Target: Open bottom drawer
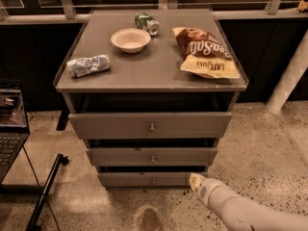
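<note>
The bottom drawer (144, 179) is the lowest and thinnest of three grey-brown fronts in the cabinet, with a small round metal knob (153, 181) at its centre. It stands slightly pulled out, like the two above it. My gripper (195, 181) comes in from the lower right on a white arm (231, 207). Its tip is at the right end of the bottom drawer front, well to the right of the knob.
The middle drawer (152, 156) and top drawer (150, 125) are above. On the cabinet top (144, 73) lie a bowl (130, 39), a can (147, 23), a chip bag (204, 53) and a crushed foil pack (88, 65). A laptop (9, 124) and a black stand leg (45, 191) are on the left, a white pole (288, 78) on the right.
</note>
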You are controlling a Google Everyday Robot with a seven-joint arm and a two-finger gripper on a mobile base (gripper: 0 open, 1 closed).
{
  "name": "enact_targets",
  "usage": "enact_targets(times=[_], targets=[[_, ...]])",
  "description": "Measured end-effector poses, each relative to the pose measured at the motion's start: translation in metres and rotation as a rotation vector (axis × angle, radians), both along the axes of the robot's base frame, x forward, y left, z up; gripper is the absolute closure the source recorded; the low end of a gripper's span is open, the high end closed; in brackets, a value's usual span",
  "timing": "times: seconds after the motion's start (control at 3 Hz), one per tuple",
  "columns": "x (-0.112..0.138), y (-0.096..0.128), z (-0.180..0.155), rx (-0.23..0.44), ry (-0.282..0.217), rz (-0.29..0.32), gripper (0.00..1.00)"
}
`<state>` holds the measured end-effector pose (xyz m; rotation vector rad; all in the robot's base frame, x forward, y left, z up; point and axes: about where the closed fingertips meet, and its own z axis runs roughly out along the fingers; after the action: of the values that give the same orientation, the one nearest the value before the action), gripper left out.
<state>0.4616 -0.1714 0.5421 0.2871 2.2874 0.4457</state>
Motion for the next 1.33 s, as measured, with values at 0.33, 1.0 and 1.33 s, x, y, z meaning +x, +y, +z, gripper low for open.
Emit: enact_targets(times=[0.33, 1.0, 1.33], targets=[[0.019, -0.001, -0.036, 0.113, -0.002, -0.022, 1.00], [0.025, 0.019, -0.101, 0.337, 0.094, 0.048, 1.00], [0.024, 0.019, -0.101, 0.337, 0.095, 0.049, 1.00]])
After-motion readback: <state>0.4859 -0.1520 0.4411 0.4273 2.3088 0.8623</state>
